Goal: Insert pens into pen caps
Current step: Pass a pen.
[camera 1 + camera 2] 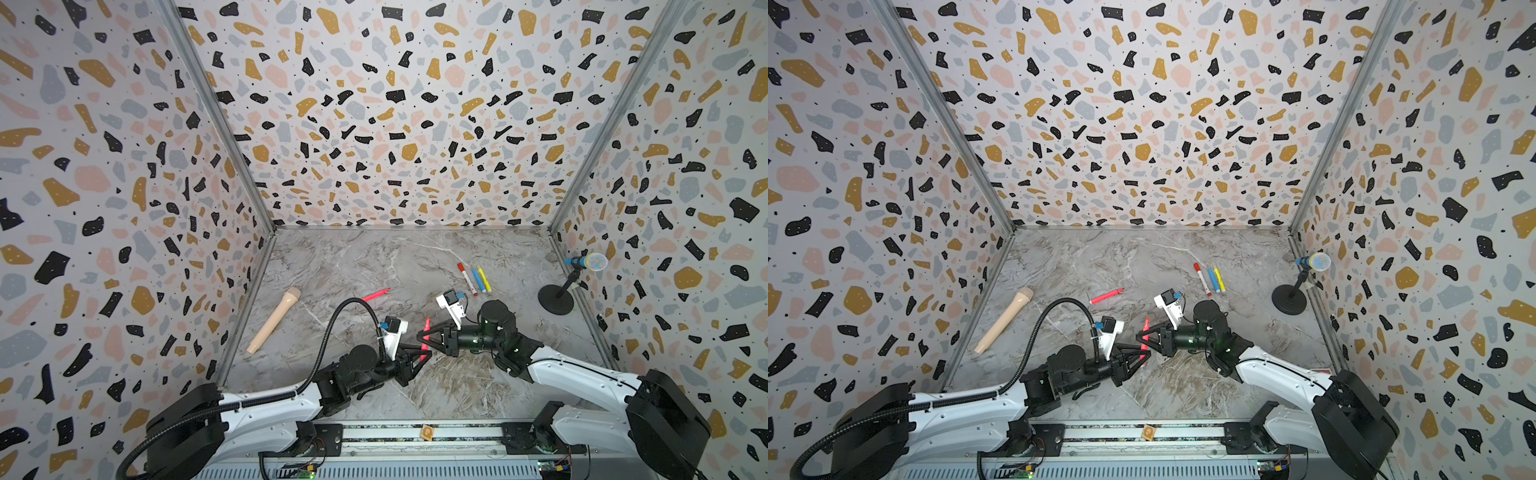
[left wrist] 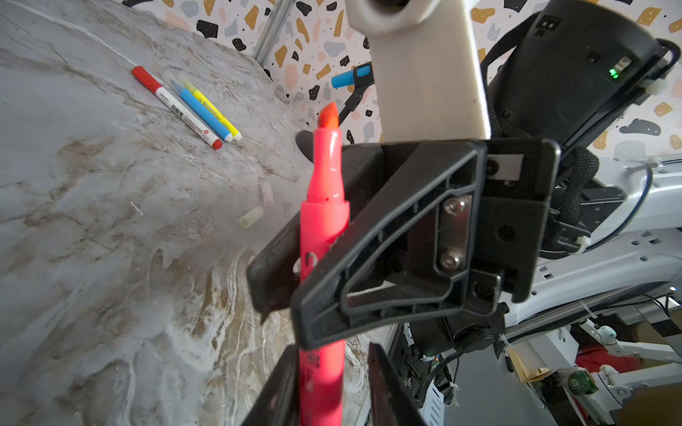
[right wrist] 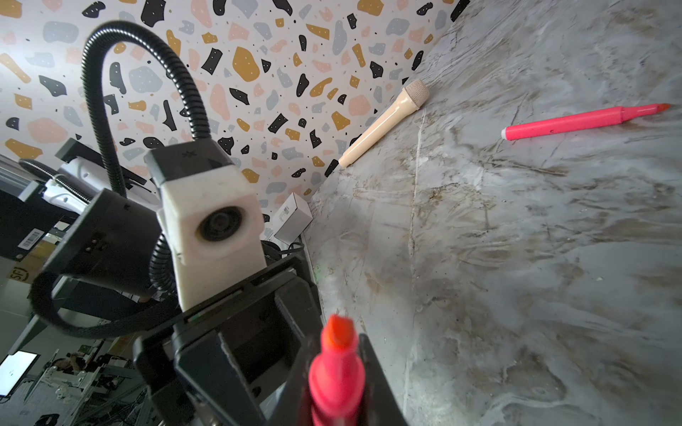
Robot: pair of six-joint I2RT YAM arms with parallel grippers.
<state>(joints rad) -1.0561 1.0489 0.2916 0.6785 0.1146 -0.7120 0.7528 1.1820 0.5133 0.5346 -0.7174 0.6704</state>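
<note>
A neon pink pen hangs uncapped above the table's front middle, its orange tip up. My right gripper is shut on its upper barrel. My left gripper stands slightly open around the lower barrel: one finger touches it and a gap shows at the other. A second pink pen lies farther back. White-and-red, blue and yellow pens lie side by side at the back right. Two small pale pen caps lie on the marble.
A beige microphone-shaped stick lies by the left wall. A blue microphone on a black round stand is at the right wall. A small orange tag sits on the front rail. Patterned walls close three sides.
</note>
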